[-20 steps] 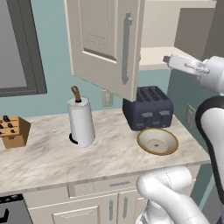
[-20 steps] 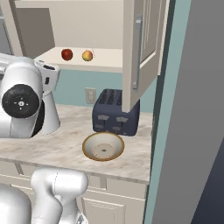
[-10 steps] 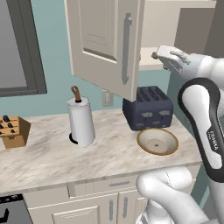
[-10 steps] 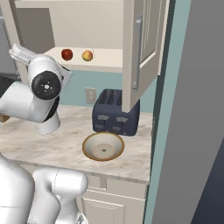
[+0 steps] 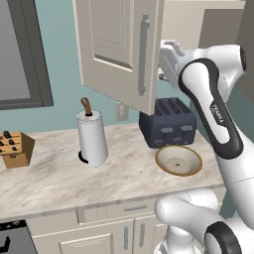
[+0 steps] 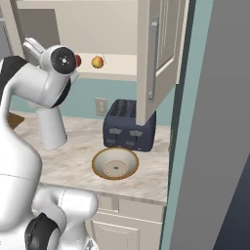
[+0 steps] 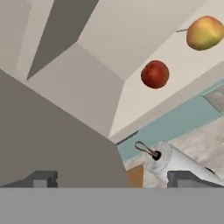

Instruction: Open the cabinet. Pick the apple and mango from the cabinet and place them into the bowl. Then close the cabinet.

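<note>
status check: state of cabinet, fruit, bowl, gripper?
cabinet: both doors open
apple: on the cabinet shelf, untouched
mango: on the shelf, apart from the apple
bowl: upright on the countertop, empty
gripper: open, holding nothing

Readable text: one faint marking only

You have a single printed mark to look at: small white lettering on a black patch of the forearm link of the arm (image 5: 217,111), running lengthwise toward about 5 o'clock in the left base view, too small to read. You will find no label, brand, number or sign on the toaster (image 5: 169,122), the paper towel roll (image 5: 92,137) or the cabinet (image 5: 119,49) doors.
</note>
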Robot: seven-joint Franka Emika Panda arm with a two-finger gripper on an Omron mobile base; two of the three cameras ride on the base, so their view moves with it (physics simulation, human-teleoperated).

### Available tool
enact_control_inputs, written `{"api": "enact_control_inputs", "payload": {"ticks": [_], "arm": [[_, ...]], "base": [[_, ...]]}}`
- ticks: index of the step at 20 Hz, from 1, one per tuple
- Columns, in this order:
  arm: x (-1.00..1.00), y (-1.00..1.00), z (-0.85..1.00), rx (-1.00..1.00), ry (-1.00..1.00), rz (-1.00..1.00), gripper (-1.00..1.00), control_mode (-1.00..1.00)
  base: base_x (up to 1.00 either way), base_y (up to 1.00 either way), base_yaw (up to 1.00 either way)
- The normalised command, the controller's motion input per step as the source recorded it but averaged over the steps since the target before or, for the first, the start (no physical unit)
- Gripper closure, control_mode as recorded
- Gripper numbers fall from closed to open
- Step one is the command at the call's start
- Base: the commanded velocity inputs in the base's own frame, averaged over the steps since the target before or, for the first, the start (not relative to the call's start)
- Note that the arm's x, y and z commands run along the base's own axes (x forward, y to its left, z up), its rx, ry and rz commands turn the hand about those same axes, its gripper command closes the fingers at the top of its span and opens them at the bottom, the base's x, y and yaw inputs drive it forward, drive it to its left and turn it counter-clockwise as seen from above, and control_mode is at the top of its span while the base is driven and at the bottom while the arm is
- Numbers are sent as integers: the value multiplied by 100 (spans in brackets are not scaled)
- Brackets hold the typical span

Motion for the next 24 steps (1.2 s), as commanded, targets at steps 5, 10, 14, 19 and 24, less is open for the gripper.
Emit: {"api": "enact_control_inputs", "payload": {"ticks": [5, 10, 14, 19, 24], "arm": [[14, 100, -34, 1, 12, 17, -100, -100], [-24, 100, -16, 0, 0, 18, -100, -100], [6, 1, -2, 1, 1, 1, -100, -100], [0, -100, 21, -4, -17, -2, -100, -100], [0, -88, 20, -20, -17, -9, -100, -100]], "base": [[0, 0, 0], [0, 0, 0], [0, 0, 0], [0, 0, 0], [0, 0, 0]]}}
